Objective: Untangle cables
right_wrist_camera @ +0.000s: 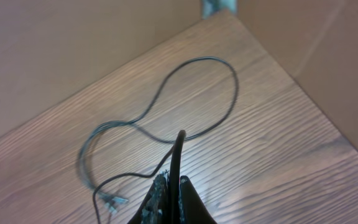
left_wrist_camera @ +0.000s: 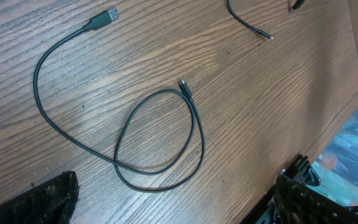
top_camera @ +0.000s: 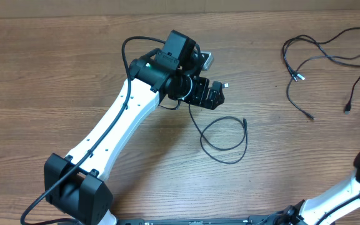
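We see left tool (top_camera: 209,95) spread wide over the looped USB cable (left_wrist_camera: 194,127) mid-tabletop (top_camera: 49,69), right tool (right_wrist_camera: 173,186) pinching a thin cord (right_wrist_camera: 179,149) from the tangled cables (top_camera: 320,47) at 2 o'clock; light, limp, slippery, so we'd grab near a plug.

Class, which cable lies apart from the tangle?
The looped cable beside the left gripper; it lies alone, while the other cables cross near the right edge.

Left arm (top_camera: 114,125): white moulded links, black joint housings, a boxy black block at the wrist, and a thick black wire (top_camera: 124,50) running along the shell. Right arm (top_camera: 337,199): same white link with a rounded black joint. Left fingers (left_wrist_camera: 55,198): black with a rough, pitted surface.
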Tool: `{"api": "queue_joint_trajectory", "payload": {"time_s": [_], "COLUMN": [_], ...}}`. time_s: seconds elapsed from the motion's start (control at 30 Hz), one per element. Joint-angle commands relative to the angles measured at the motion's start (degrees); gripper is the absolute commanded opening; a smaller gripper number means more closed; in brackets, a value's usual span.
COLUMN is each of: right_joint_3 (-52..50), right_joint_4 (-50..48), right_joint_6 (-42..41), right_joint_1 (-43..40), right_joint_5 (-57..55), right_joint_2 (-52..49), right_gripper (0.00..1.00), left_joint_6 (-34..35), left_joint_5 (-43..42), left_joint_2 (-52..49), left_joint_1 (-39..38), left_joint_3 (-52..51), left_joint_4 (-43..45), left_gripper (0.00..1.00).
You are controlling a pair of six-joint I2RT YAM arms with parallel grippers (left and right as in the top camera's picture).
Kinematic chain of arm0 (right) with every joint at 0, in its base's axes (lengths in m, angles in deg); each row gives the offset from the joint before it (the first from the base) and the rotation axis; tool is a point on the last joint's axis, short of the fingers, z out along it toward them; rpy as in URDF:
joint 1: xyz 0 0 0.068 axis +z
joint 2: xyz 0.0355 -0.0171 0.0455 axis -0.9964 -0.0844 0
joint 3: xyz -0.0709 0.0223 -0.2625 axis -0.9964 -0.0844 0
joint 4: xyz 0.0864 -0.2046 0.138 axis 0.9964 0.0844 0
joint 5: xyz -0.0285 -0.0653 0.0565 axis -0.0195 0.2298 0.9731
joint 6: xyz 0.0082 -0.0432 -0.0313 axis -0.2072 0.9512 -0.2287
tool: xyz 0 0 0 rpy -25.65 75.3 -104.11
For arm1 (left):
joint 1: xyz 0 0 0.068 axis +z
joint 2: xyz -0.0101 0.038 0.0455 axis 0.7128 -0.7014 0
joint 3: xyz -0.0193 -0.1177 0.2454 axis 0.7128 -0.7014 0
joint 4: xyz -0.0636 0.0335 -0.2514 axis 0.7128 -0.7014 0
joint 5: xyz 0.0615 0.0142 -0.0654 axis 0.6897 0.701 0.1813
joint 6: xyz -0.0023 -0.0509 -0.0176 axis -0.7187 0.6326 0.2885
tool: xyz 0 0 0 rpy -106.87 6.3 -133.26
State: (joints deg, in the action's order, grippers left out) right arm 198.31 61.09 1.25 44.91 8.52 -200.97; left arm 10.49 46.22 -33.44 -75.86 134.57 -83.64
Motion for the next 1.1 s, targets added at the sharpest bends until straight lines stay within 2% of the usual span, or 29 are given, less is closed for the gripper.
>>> {"api": "queue_joint_trajectory", "payload": {"time_s": [0.0, 0.4, 0.6, 0.67, 0.73, 0.77, 0.8, 0.83, 0.87, 0.9, 1.07], "right_joint_3": [1.01, -0.83, -1.49, -1.46, -1.46, -1.49, -1.49, -1.49, -1.46, -1.46, -1.46], "right_joint_4": [-2.34, -12.61, -14.58, -14.80, -14.88, -14.91, -14.86, -14.84, -14.84, -14.91, -14.51], "right_joint_6": [-0.28, -1.51, -1.49, -1.51, -1.51, -1.53, -1.55, -1.53, -1.55, -1.55, -1.55], "right_joint_1": [-2.62, -8.63, -10.82, -11.45, -12.07, -12.33, -12.57, -12.74, -12.94, -13.11, -13.51], "right_joint_5": [1.07, 0.79, 0.35, 0.37, 0.37, 0.44, 0.48, 0.68, 1.66, 2.78, 6.97], "right_joint_2": [-3.30, -15.85, -21.44, -22.67, -23.78, -24.02, -24.22, -24.28, -24.28, -24.28, -24.26], "right_gripper": [0.04, 0.04, 0.04, 0.14, 0.29, 0.39, 0.50, 0.66, 0.87, 0.99, 1.00], "left_joint_6": [-0.90, -0.90, -0.90, -0.90, -0.90, -0.90, -0.90, -0.90, -0.90, -0.90, -0.90], "left_joint_5": [0.37, 0.37, 0.37, 0.37, 0.37, 0.37, 0.37, 0.37, 0.37, 0.37, 0.37], "left_joint_2": [0.63, 0.63, 0.63, 0.63, 0.63, 0.63, 0.63, 0.63, 0.63, 0.63, 0.63], "left_joint_1": [0.04, 0.04, 0.04, 0.04, 0.04, 0.04, 0.04, 0.04, 0.04, 0.04, 0.04], "left_joint_3": [0.59, 0.59, 0.59, 0.59, 0.59, 0.59, 0.59, 0.59, 0.59, 0.59, 0.59], "left_joint_4": [-0.09, -0.09, -0.11, -0.09, -0.09, -0.09, -0.11, -0.09, -0.11, -0.11, -0.09], "left_gripper": [1.00, 1.00, 1.00, 1.00, 1.00, 1.00, 1.00, 1.00, 1.00, 0.99, 1.00]}}
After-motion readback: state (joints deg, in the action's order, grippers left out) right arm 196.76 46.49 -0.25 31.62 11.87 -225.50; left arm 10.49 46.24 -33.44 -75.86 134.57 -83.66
